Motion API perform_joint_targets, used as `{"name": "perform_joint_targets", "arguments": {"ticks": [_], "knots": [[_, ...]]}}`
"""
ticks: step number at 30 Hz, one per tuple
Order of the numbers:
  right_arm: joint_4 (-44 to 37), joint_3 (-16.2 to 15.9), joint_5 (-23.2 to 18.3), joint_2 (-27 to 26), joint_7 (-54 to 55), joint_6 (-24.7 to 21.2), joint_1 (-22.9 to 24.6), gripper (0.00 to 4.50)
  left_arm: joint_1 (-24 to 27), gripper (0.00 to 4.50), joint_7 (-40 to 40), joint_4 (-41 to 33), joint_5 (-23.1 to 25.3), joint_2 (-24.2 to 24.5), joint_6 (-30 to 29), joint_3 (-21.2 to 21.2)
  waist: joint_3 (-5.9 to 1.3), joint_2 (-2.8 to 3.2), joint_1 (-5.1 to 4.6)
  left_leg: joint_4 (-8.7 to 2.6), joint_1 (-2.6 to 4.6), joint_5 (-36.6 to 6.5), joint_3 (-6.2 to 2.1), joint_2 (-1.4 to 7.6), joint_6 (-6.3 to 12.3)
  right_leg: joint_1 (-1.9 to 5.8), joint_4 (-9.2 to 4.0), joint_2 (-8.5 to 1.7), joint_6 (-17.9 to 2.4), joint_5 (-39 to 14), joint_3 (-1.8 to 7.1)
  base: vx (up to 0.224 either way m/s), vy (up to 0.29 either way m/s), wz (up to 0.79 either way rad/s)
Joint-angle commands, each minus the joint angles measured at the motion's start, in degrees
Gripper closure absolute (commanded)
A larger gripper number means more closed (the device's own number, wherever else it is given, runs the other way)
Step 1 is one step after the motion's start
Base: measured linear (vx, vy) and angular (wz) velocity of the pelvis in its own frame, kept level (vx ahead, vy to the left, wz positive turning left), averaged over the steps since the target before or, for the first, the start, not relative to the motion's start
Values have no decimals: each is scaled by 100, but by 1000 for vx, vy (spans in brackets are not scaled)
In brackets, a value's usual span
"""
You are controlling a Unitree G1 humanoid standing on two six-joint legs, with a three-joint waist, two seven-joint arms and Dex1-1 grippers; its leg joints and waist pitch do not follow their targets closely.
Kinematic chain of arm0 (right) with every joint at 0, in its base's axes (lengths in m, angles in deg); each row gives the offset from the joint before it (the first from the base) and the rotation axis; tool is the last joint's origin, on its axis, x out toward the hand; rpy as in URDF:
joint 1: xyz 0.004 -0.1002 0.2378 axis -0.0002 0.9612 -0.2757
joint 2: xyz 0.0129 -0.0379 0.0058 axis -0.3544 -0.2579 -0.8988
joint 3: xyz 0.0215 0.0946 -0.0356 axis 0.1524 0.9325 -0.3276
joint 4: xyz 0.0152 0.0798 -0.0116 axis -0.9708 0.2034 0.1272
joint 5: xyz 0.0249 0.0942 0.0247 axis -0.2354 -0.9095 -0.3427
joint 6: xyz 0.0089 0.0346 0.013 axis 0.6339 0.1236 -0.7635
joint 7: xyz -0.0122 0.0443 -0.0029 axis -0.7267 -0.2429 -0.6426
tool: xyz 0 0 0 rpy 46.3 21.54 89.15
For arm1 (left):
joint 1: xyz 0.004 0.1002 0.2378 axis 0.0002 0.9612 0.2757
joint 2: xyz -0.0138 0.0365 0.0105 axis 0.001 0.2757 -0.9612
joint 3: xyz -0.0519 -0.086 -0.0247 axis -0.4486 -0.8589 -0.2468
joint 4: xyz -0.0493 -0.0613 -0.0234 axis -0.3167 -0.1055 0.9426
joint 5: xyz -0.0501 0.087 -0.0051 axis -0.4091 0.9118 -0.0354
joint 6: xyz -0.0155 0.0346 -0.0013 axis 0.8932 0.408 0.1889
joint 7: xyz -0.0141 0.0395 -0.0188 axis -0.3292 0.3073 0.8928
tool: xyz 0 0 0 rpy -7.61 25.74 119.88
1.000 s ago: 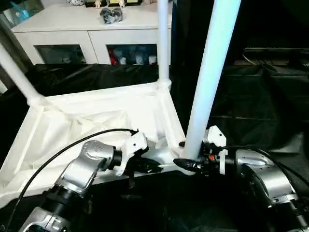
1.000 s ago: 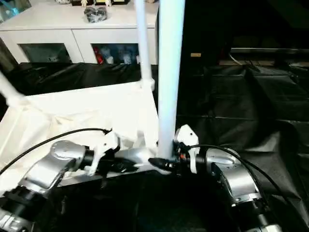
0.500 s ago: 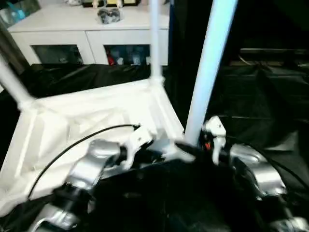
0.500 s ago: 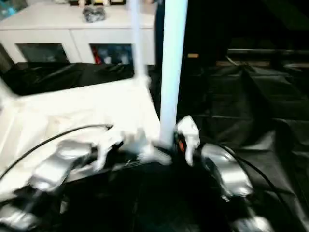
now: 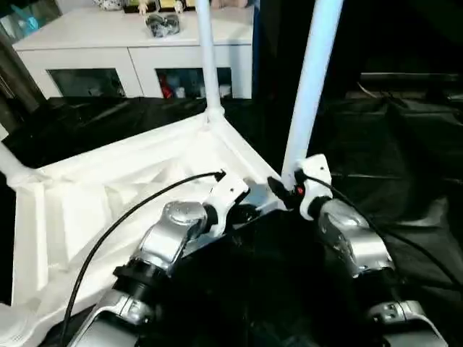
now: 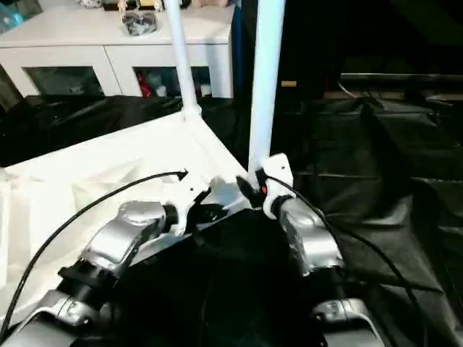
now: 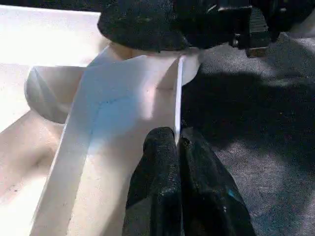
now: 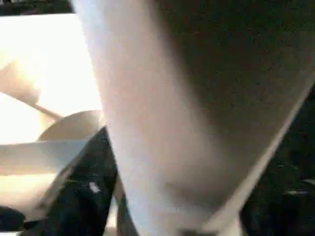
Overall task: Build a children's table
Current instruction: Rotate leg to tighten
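The white tabletop lies upside down on black cloth, ribbed underside up, three tapered legs standing in its rounded corner sockets, the left gripper clenched on its thin near rim and the right gripper clasping the nearest leg.
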Motion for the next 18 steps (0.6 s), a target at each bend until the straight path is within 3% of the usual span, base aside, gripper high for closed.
{"name": "perform_joint_targets", "arguments": {"ticks": [1, 4, 5, 9, 13, 18], "knots": [[326, -444, 11, -242, -330, -136, 185, 84, -93, 450, -137, -286, -168, -150, 279, 33, -260, -71, -27, -465, 104, -1327, -296, 609, 238, 163, -487, -665, -1159, -1009, 365, 0, 0, 0], [123, -543, -60, -113, -709, -64, 235, 81, -27, 450, -401, -373, -247, -18, 362, 111, -272, -73, -27, -466, 93, -1318, -306, 612, 236, 179, -473, -676, -1149, -912, 370, 0, 0, 0], [19, -582, -92, -23, -954, -5, 271, 81, 3, 450, -526, -421, -287, 47, 367, 153, -291, -78, -35, -446, 78, -1141, -300, 609, 303, 200, -439, -668, -1181, -573, 365, 0, 0, 0], [-548, -741, -308, 402, -1902, 44, 515, 81, 112, 450, -950, -569, -378, 298, 430, 224, -305, -92, -7, -398, 56, -829, -290, 609, 585, 223, -404, -679, -1258, -151, 349, 0, 0, 0], [-1212, -848, -638, 1024, -3076, 89, 862, 81, 238, 450, -1505, -731, -494, 635, 511, 257, -296, -109, 47, -383, 52, -820, -279, 633, 757, 206, -396, -655, -1255, -169, 339, 0, 0, 0], [-1629, -866, -925, 1508, -3923, -129, 1090, 81, 353, 450, -2027, -875, -641, 948, 539, 268, -274, -108, 62, -404, 80, -1026, -272, 642, 697, 164, -433, -639, -1300, -636, 335, 0, 0, 0]]}}
